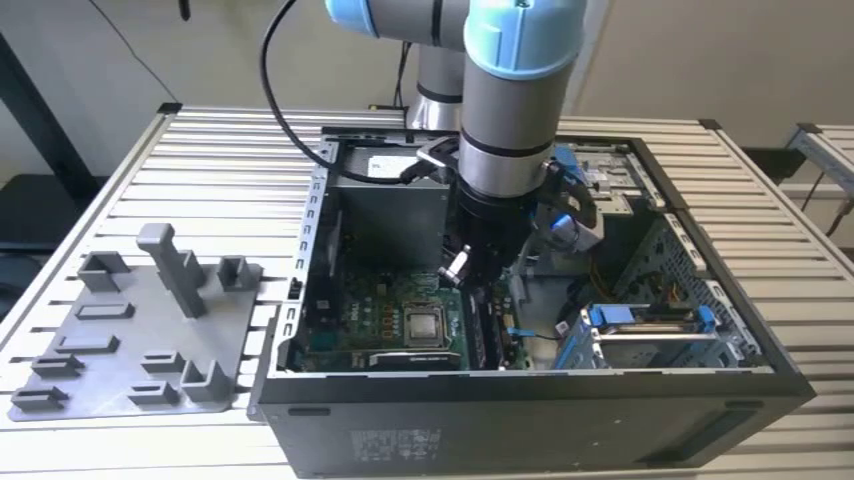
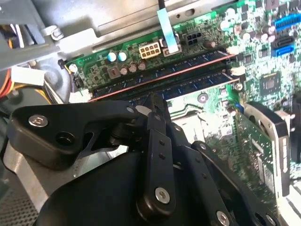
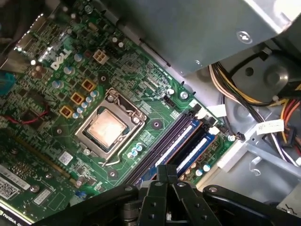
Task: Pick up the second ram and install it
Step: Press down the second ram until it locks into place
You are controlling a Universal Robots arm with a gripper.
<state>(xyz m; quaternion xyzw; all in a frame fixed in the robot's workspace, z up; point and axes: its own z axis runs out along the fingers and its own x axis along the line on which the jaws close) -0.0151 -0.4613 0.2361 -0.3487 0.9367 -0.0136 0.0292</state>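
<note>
Grey plastic tray point(image 1: 127, 345) sits on the counter point(image 1: 227, 160) at the exterior view's left, and I see no stick on it. In the middle, my arm reaches down into the open computer case point(image 1: 534, 405). In the second wrist view the gripper point(image 2: 154, 100) has its fingers pressed together, right on top of the second ram point(image 2: 197, 86). The second ram lies along its slot on the green motherboard point(image 2: 263, 70), just beside another stick point(image 2: 160, 77). I think it is nearly in. I cannot tell if the end clips have snapped shut. The gripper hides the near end of the second ram.
</note>
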